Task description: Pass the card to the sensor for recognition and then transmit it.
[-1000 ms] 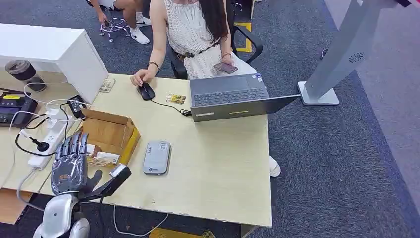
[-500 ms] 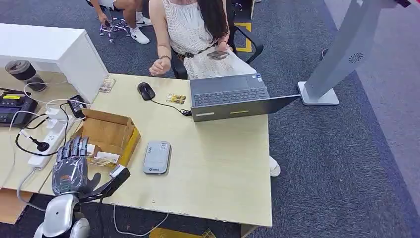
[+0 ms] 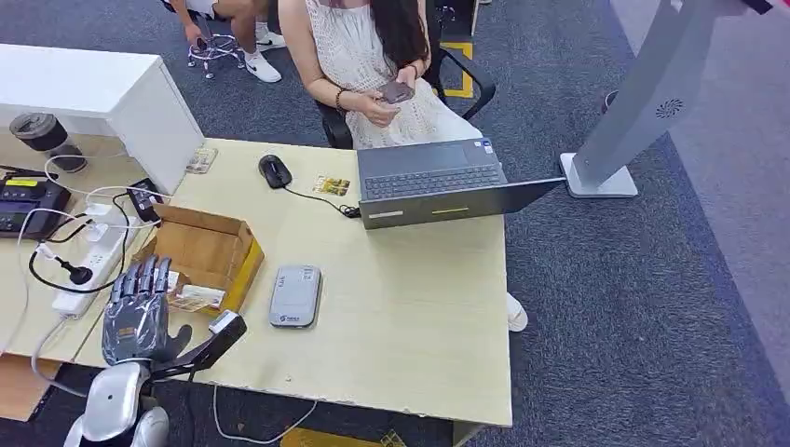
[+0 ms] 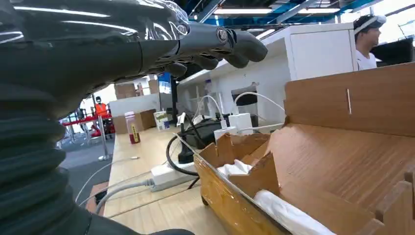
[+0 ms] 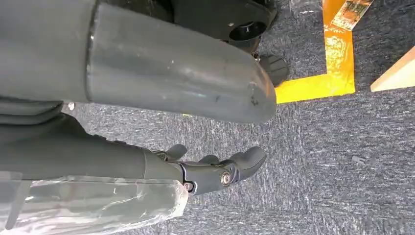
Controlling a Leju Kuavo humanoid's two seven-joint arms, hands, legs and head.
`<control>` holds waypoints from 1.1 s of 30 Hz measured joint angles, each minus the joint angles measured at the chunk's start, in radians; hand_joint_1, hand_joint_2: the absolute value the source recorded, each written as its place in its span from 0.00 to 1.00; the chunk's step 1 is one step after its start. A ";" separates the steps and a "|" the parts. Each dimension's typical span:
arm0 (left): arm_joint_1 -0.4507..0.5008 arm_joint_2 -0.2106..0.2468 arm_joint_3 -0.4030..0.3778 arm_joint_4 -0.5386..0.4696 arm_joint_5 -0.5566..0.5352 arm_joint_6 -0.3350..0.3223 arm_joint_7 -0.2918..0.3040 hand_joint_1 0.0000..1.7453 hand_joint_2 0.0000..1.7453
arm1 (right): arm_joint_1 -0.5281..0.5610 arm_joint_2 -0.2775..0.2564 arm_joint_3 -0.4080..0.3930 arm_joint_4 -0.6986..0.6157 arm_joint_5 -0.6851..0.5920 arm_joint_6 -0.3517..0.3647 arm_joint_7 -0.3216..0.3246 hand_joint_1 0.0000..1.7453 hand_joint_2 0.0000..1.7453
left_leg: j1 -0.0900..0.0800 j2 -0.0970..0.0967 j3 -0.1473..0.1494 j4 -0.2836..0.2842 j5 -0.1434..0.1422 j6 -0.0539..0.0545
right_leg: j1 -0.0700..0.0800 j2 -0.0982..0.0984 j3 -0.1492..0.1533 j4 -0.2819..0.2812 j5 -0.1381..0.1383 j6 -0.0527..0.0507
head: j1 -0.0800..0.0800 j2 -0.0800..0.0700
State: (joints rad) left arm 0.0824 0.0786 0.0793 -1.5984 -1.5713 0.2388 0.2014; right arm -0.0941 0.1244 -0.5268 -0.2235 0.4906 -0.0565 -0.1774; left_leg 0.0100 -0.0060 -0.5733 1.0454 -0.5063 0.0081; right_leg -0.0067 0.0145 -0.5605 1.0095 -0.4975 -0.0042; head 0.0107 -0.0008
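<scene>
The left robot hand (image 3: 138,315) hovers flat, palm down, above the near-left corner of the bench (image 3: 419,307), its fingers (image 3: 142,277) stretched forward and slightly apart, holding nothing. Its fingertips reach over the near edge of an open cardboard box (image 3: 207,251). Inside that box, by the fingertips, lies a card (image 3: 194,300) with a printed face; I cannot tell whether the fingers touch it. In the left wrist view the same fingers (image 4: 230,41) hang above the box's (image 4: 342,161) brown interior, where white wrapped items lie.

Just beside the box on the bench sits the grey card sensor (image 3: 295,295), flat and apart from the robot hand. Farther back stand an open laptop (image 3: 438,182) and a black mouse (image 3: 274,170). A person (image 3: 368,47) sits behind the bench, holding a phone (image 3: 396,91) in both hands. A white power strip (image 3: 93,265) with cables lies on the left.

The right robot hand (image 5: 215,171) hangs over the grey carpet (image 5: 342,147), fingers stretched out and empty.
</scene>
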 joint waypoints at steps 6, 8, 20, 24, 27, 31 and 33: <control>-0.004 0.000 0.000 0.006 0.000 0.000 0.000 0.00 1.00 | -0.002 0.000 -0.005 0.000 0.000 0.000 0.000 0.00 0.00 | 0.000 0.000 0.000 0.000 0.000 0.000 | 0.000 0.000 0.000 0.000 0.000 0.000 | 0.000 0.000; -0.006 0.001 0.000 0.008 0.000 0.000 0.001 0.00 1.00 | -0.002 0.000 -0.005 0.000 0.002 0.000 0.000 0.00 0.00 | 0.000 0.000 0.000 0.000 0.000 0.000 | 0.000 0.000 0.000 0.000 0.000 0.000 | 0.000 0.000; -0.020 0.010 -0.001 0.014 0.000 -0.012 0.010 0.00 1.00 | -0.003 0.000 -0.007 0.000 0.024 0.003 0.003 0.00 0.00 | 0.000 0.000 0.000 0.000 0.000 0.000 | 0.000 0.000 0.000 0.000 0.000 0.000 | 0.000 0.000; -0.024 0.010 -0.001 0.017 0.000 -0.012 0.010 0.00 1.00 | -0.004 0.000 -0.007 0.000 0.034 0.004 0.003 0.00 0.00 | 0.000 0.000 0.000 0.000 0.000 0.000 | 0.000 0.000 0.000 0.000 0.000 0.000 | 0.000 0.000; -0.030 0.010 -0.001 0.022 0.000 -0.016 0.010 0.00 1.00 | -0.004 0.000 -0.007 0.000 0.036 0.005 0.003 0.00 0.00 | 0.000 0.000 0.000 0.000 0.000 0.000 | 0.000 0.000 0.000 0.000 0.000 0.000 | 0.000 0.000; -0.035 0.010 -0.001 0.029 0.000 -0.020 0.009 0.00 1.00 | -0.004 0.000 -0.007 0.000 0.036 0.005 0.003 0.00 0.00 | 0.000 0.000 0.000 0.000 0.000 0.000 | 0.000 0.000 0.000 0.000 0.000 0.000 | 0.000 0.000; -0.035 0.010 -0.001 0.032 0.000 -0.020 0.008 0.00 1.00 | -0.004 0.000 -0.007 0.000 0.036 0.005 0.003 0.00 0.00 | 0.000 0.000 0.000 0.000 0.000 0.000 | 0.000 0.000 0.000 0.000 0.000 0.000 | 0.000 0.000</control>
State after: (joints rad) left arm 0.0469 0.0889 0.0786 -1.5663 -1.5713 0.2186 0.2098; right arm -0.0986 0.1244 -0.5341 -0.2235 0.5268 -0.0519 -0.1740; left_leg 0.0101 -0.0058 -0.5733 1.0453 -0.5063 0.0081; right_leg -0.0066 0.0145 -0.5606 1.0096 -0.4975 -0.0042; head 0.0107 -0.0008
